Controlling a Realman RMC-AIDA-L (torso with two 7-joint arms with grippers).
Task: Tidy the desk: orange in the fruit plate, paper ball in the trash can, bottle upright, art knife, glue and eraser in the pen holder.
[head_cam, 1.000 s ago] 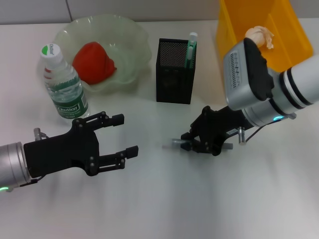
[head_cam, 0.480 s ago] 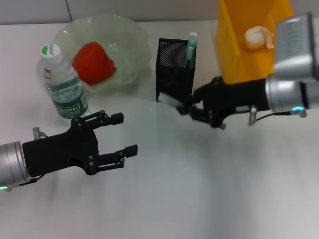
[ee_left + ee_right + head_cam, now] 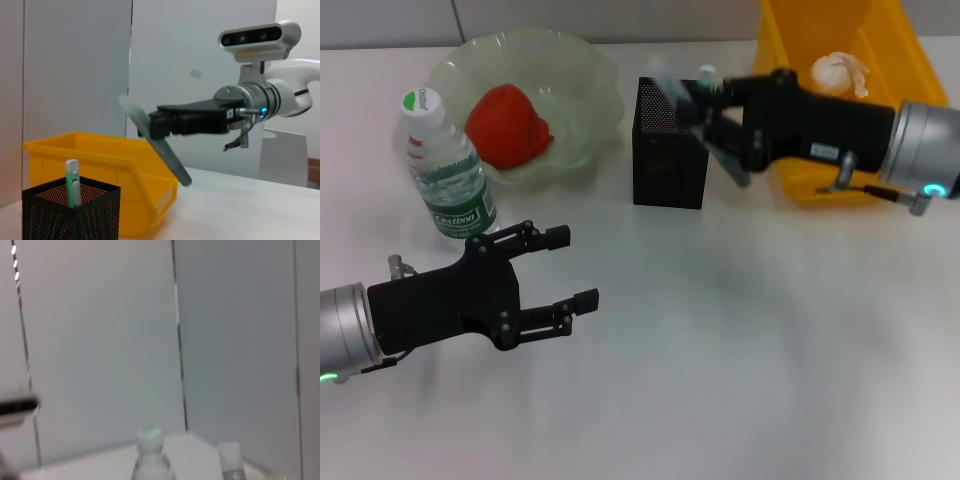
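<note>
My right gripper (image 3: 708, 112) is shut on the grey glue (image 3: 734, 166) and holds it tilted in the air, just above and beside the black mesh pen holder (image 3: 670, 150). The left wrist view shows the glue (image 3: 165, 150) slanting down from those fingers. The mint-green art knife (image 3: 73, 184) stands in the pen holder. The orange (image 3: 507, 125) lies in the fruit plate (image 3: 590, 70). Upright beside it stands the bottle (image 3: 445, 170). The paper ball (image 3: 838, 72) rests in the yellow trash can (image 3: 800, 40). My left gripper (image 3: 552, 270) hovers open over the desk (image 3: 720, 350). The eraser is out of view.
The trash can stands close behind the right arm, and the pen holder is directly left of the gripper. The bottle and fruit plate sit at the far left, just beyond my left gripper.
My right gripper lifted the glue off the desk and carried it up and back to the pen holder's top. The left arm stayed put.
</note>
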